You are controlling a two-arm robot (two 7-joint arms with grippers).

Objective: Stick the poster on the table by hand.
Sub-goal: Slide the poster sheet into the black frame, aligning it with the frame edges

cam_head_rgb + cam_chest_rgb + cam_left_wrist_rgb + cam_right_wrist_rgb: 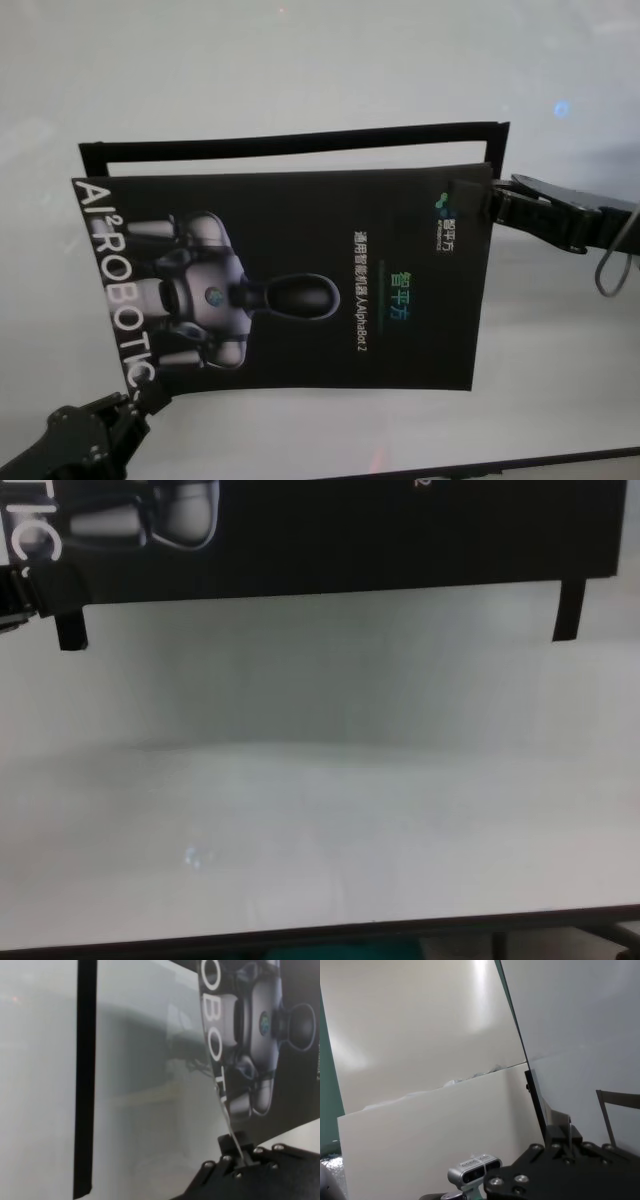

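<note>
- My left gripper (143,398), a black claw at the lower left of the head view, is pinched tight on the near left corner of the large glossy black poster (300,280), just under the white "ROBOTIC" lettering; in my left wrist view the sheet's thin edge runs straight down between my fingers (239,1152)
- My right gripper (487,200), black and reaching in from the right edge of the head view, is clamped on the poster's far right corner, beside the small green logo; my right wrist view shows the sheet edge-on, caught between the fingertips (563,1134)
- The poster fills the middle of the head view, printed with a grey-white robot figure and white lettering, stretched between my two claws over the wide plain white table (320,70); whether it touches the top I cannot tell
- A narrow black strip frame (300,140) lies on the table behind the poster, showing along its upper edge; two short black strip ends (568,610) drop below the poster's lower edge in the chest view
- The table's thin dark front edge (300,942) crosses the bottom of the chest view
</note>
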